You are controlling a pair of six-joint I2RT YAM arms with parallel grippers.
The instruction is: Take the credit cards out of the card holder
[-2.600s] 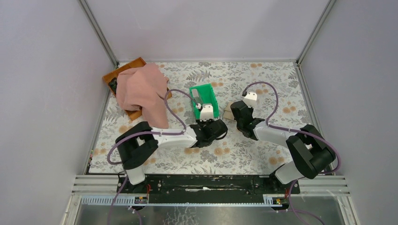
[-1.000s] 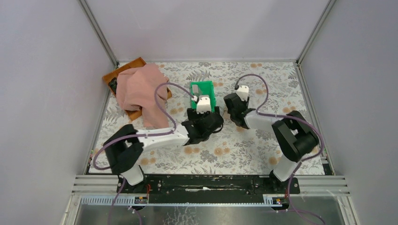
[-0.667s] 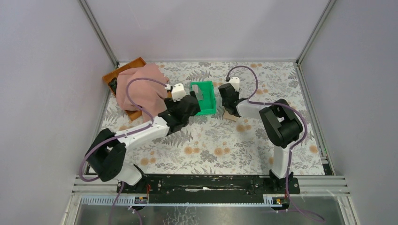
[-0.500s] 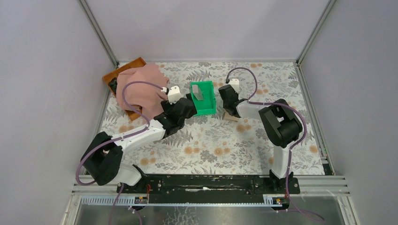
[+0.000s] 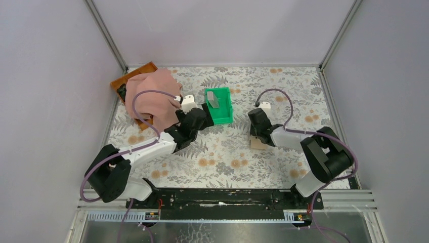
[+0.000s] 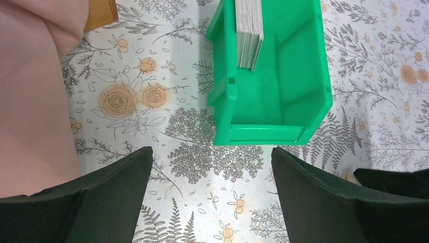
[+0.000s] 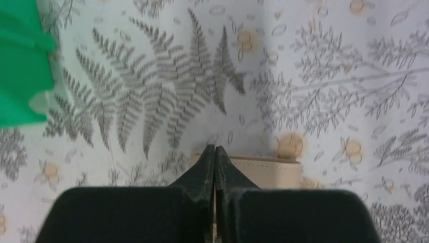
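A stack of grey credit cards point(image 5: 213, 99) point(image 6: 250, 33) stands on edge inside a green bin point(image 5: 226, 115) point(image 6: 303, 76). My left gripper point(image 5: 202, 118) point(image 6: 211, 152) hovers just left of the bin, open, with nothing between its fingers. The tan card holder point(image 5: 258, 144) point(image 7: 273, 172) lies right of the bin. My right gripper point(image 5: 257, 134) point(image 7: 215, 149) sits over its left part. Its jaws are pressed together, and a sliver of tan shows between them.
A pink cloth point(image 5: 152, 96) point(image 6: 30, 76) drapes over a brown tray point(image 5: 135, 74) at the back left, close to my left arm. Grey walls close in the flowered table point(image 5: 227, 157) on three sides. The bin's corner point(image 7: 20, 76) shows left of my right gripper.
My right gripper closed and moved toward the near right, and the card holder came with it. My left gripper opened and pulled back from above the bin toward the cloth.
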